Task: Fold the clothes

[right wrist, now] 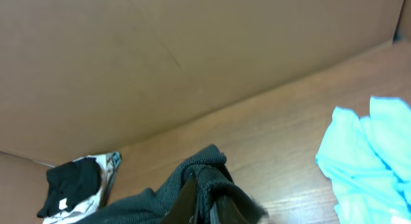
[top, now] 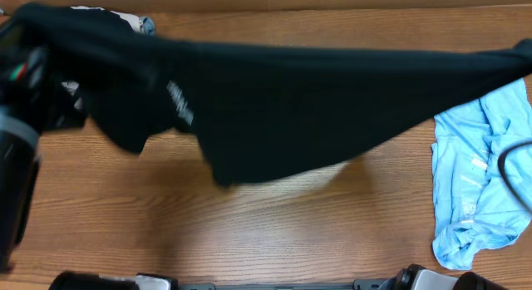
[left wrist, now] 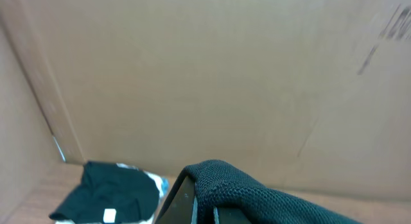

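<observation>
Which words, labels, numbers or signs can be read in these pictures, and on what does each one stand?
No text can be read for certain.
white print on the black garment: blurred, unreadable.
dark marks on the cardboard wall: blurred, unreadable.
white tag on the folded dark garment: too small to read.

We record the left arm's black cylindrical body (top: 15,182), ringed by a pale grey band, with small red and green marks on the black housing above it. Black-and-grey base housings (top: 108,282) sit along the near edge. A thin dark cable (top: 501,161) loops at right. The left gripper (left wrist: 204,211) has flat black fingers (left wrist: 181,199) with a pale edge line. The right gripper (right wrist: 204,208) has black fingers (right wrist: 187,201), largely hidden.
</observation>
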